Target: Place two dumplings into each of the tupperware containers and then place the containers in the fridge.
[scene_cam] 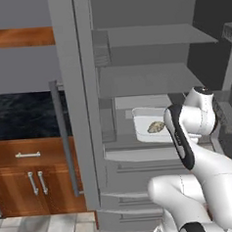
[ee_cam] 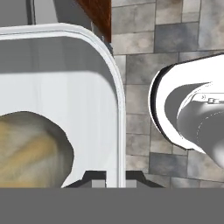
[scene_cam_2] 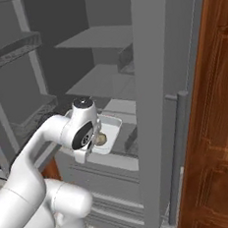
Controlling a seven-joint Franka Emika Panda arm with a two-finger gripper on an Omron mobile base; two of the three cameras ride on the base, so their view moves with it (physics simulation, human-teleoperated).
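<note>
The fridge (scene_cam: 149,79) stands open, its grey shelves bare. A pale tupperware container (scene_cam: 146,121) (scene_cam_2: 111,127) hangs at the level of the lower shelf, just inside the opening. Whether it rests on the shelf I cannot tell. One mottled tan dumpling (scene_cam: 156,127) (scene_cam_2: 102,138) lies in it. In the hand view the container's white rim (ee_cam: 119,109) runs between my fingertips, and the dumpling (ee_cam: 30,148) sits large at lower left. My gripper (ee_cam: 115,177) is shut on that rim. The arm's wrist hides the container's near end in both base views.
The left fridge door (scene_cam: 74,91) with its long bar handle (scene_cam: 63,141) is swung open beside wooden cabinets (scene_cam: 29,178). The right door (scene_cam_2: 157,107) stands close to a wood panel (scene_cam_2: 216,126). Door bins (scene_cam_2: 15,46) line the left. Below lies the tiled floor (ee_cam: 175,43).
</note>
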